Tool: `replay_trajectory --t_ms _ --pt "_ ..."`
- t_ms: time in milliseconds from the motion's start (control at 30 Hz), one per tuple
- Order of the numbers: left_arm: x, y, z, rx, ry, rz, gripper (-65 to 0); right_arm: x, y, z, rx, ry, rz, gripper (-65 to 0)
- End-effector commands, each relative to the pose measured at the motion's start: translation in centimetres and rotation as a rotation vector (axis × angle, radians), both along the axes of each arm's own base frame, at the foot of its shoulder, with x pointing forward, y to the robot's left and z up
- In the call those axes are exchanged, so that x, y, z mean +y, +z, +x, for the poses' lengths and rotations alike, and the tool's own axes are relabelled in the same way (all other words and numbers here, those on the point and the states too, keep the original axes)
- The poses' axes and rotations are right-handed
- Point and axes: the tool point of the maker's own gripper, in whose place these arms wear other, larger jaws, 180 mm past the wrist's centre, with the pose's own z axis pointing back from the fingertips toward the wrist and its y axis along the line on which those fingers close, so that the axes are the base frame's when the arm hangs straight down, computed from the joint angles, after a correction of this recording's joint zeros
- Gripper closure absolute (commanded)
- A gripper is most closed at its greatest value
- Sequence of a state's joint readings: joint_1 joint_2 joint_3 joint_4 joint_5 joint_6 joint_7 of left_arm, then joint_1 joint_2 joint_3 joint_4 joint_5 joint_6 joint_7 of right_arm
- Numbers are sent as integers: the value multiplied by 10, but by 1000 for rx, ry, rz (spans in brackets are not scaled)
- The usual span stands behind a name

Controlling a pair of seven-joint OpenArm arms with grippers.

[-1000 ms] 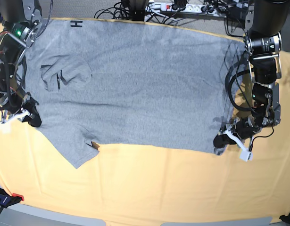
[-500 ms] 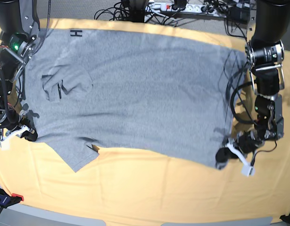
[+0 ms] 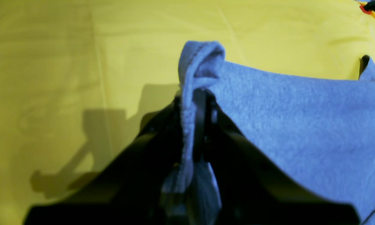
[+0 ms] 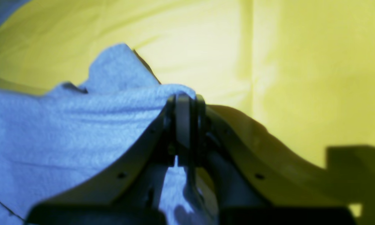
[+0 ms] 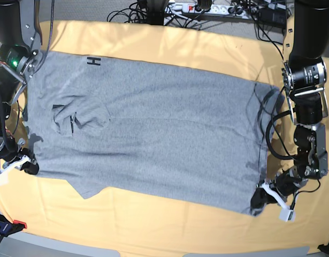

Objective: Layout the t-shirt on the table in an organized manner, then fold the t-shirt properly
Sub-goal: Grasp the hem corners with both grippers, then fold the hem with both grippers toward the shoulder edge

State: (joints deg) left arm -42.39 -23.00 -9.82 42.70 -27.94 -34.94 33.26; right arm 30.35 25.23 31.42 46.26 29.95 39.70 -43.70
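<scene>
Lying spread across the middle of the table [image 5: 169, 48], the grey t-shirt [image 5: 164, 128] is mostly flat, with a black "H" at its far left edge and a rumpled fold on the left. The base and wrist views show the grips: the left gripper [image 3: 193, 103] and the right gripper [image 4: 184, 106] are each pinched onto a bunched near corner of cloth.

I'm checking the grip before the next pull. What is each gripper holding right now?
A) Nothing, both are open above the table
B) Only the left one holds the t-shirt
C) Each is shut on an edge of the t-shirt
C: both wrist views show grey t-shirt fabric pinched in the left gripper and right gripper.
</scene>
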Motion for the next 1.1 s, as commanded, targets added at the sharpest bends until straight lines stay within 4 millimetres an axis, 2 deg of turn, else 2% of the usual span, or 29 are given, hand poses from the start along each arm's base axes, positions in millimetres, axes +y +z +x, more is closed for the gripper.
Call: replay_trajectory --t_ms 0,200,333,500,667,833,933,1067 --pt "7 24 7 -62 13 -16 0 -9 25 11 -64 -3 -22 0" --pt "-19 -15 -29 58 -103 -148 0 25 9 8 29 126 -33 0" --pt "-31 -24 -46 145 -154 -242 0 44 -8 0 124 214 -71 0" --pt "-38 -12 -62 207 -236 -355 0 56 -13 -10 188 269 -29 0" --pt "-29 -2 -76 241 -284 -396 0 54 1 -19 193 305 -10 0" --pt "-10 9 -85 246 -294 -407 0 59 2 -43 151 344 -103 0" --pt "-7 14 -89 247 -306 -417 0 66 3 -61 98 365 -173 0" --pt "-7 14 -89 246 -306 -419 0 70 14 -74 9 378 -313 0"
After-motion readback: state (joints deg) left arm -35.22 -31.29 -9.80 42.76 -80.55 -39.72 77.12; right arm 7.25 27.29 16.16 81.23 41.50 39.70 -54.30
